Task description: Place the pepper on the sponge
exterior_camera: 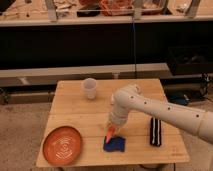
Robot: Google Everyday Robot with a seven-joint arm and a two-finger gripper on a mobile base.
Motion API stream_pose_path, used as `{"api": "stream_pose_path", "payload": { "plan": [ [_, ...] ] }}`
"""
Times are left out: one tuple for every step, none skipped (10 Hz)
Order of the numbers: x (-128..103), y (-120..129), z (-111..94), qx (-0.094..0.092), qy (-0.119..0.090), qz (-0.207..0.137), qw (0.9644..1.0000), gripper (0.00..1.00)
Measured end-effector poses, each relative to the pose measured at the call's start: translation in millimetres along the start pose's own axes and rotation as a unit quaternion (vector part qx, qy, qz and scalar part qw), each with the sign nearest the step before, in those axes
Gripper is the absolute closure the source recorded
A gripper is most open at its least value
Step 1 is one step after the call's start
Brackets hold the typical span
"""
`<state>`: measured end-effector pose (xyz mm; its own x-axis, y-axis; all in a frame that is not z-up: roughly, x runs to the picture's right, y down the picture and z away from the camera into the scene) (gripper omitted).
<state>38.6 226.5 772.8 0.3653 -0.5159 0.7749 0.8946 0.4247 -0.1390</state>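
Observation:
A small orange-red pepper (109,134) hangs tip-down from my gripper (112,129), which is shut on it at the front middle of the wooden table (75,110). The pepper's lower end sits at the top left corner of the dark blue sponge (115,144), which lies flat near the table's front edge. Whether the pepper touches the sponge cannot be told. My white arm (160,110) reaches in from the right, bending down over the sponge.
A round orange plate (62,144) lies at the front left corner. A translucent cup (89,88) stands at the back middle. A black oblong thing with white stripes (156,131) lies at the right. Dark shelving runs behind the table.

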Motion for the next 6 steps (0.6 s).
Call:
{"api": "stream_pose_path", "payload": {
  "plan": [
    [-0.2,0.9,-0.7,-0.001,-0.001,-0.002,1.0,0.85],
    [-0.4,1.7,-1.3,-0.001,-0.002,-0.004,1.0,0.85],
    [-0.6,1.8,-1.7,-0.002,-0.003,-0.005,1.0,0.84],
    [-1.1,0.8,-2.5,-0.004,-0.003,-0.008,1.0,0.79],
    [-2.4,-0.1,-2.1,-0.005,-0.005,-0.012,0.9999,0.79],
    [-2.3,-0.6,-2.2,-0.005,-0.005,-0.015,0.9999,0.83]
  ]
}}
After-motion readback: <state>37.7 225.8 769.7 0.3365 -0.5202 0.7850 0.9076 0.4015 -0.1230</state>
